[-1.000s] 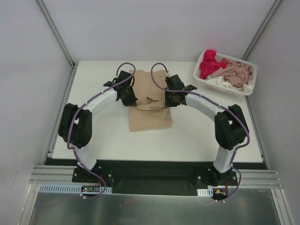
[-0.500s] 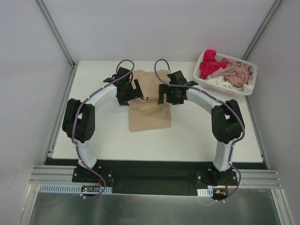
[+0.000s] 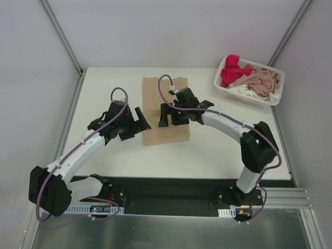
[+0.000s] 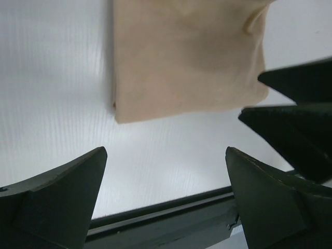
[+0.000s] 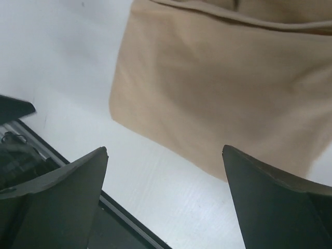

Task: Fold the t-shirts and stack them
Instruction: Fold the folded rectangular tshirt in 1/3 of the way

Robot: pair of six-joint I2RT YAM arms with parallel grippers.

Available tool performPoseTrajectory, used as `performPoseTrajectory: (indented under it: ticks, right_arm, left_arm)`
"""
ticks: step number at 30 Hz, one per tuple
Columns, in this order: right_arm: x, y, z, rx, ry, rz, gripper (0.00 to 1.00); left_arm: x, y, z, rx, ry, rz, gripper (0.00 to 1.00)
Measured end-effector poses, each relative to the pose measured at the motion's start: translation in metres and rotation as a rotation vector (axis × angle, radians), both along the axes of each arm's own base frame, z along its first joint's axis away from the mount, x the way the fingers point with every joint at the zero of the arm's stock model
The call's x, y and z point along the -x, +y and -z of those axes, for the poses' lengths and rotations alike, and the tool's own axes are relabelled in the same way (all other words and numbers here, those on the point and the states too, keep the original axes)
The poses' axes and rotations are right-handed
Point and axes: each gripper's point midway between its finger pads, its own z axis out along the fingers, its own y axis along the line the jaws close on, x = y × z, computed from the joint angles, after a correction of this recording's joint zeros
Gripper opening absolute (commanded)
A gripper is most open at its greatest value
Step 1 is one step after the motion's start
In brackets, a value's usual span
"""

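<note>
A tan-beige t-shirt (image 3: 155, 93) lies flat on the white table as a long folded rectangle, its near edge showing in the left wrist view (image 4: 187, 57) and the right wrist view (image 5: 218, 88). My left gripper (image 3: 140, 124) hovers just left of the shirt's near left corner, open and empty (image 4: 165, 150). My right gripper (image 3: 167, 116) hangs over the shirt's near half, also open with nothing in it (image 5: 164, 149). More t-shirts sit in the basket: a red-pink one (image 3: 231, 70), a dusty pink one (image 3: 262, 80) and a white one (image 3: 244, 92).
The white lattice basket (image 3: 223, 85) stands at the back right corner of the table. The table's near edge with its dark rail (image 4: 171, 212) runs well in front of both grippers. My right gripper's dark fingers (image 4: 295, 119) enter the left wrist view from the right.
Both grippers opened and let go of the tan shirt, which now lies flat. Both arms drew back toward the near edge, the left one swinging down and to the left.
</note>
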Motion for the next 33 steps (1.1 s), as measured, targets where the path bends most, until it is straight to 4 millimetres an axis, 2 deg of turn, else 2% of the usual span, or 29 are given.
performPoseTrajectory:
  ticks: [4, 8, 13, 16, 19, 22, 25, 30, 32, 33]
  right_arm:
    - [-0.004, 0.042, 0.02, -0.018, 0.051, -0.038, 0.97]
    - [-0.04, 0.078, 0.043, -0.029, 0.068, -0.02, 0.97]
    - [-0.115, 0.122, 0.053, -0.068, -0.007, 0.033, 0.97]
    - [-0.151, 0.129, 0.049, -0.11, -0.036, 0.079, 0.97]
    - [-0.164, 0.109, 0.044, -0.106, -0.045, 0.119, 0.97]
    - [-0.158, 0.07, 0.035, -0.055, -0.059, 0.158, 0.97]
    - [-0.126, 0.026, 0.008, -0.017, -0.077, 0.19, 0.97]
    - [-0.061, -0.046, -0.057, -0.063, -0.19, 0.266, 0.97]
    - [-0.039, -0.069, -0.067, -0.082, -0.218, 0.298, 0.97]
    - [-0.031, -0.078, -0.065, -0.082, -0.214, 0.312, 0.97]
  left_arm:
    - [0.036, 0.008, 0.023, 0.01, 0.047, -0.02, 0.99]
    - [0.058, 0.018, 0.041, 0.02, 0.086, -0.053, 0.99]
    - [0.069, 0.022, 0.049, 0.038, 0.1, -0.079, 0.99]
    - [0.07, 0.021, 0.049, 0.044, 0.105, -0.079, 0.99]
    - [0.07, 0.021, 0.049, 0.046, 0.106, -0.077, 0.99]
    - [0.07, 0.021, 0.052, 0.04, 0.118, -0.078, 0.99]
    - [0.07, 0.021, 0.061, 0.023, 0.15, -0.081, 0.97]
    - [0.063, 0.016, 0.079, -0.003, 0.215, -0.086, 0.81]
    - [0.057, 0.013, 0.086, -0.014, 0.24, -0.088, 0.76]
    - [0.054, 0.011, 0.088, -0.019, 0.251, -0.088, 0.75]
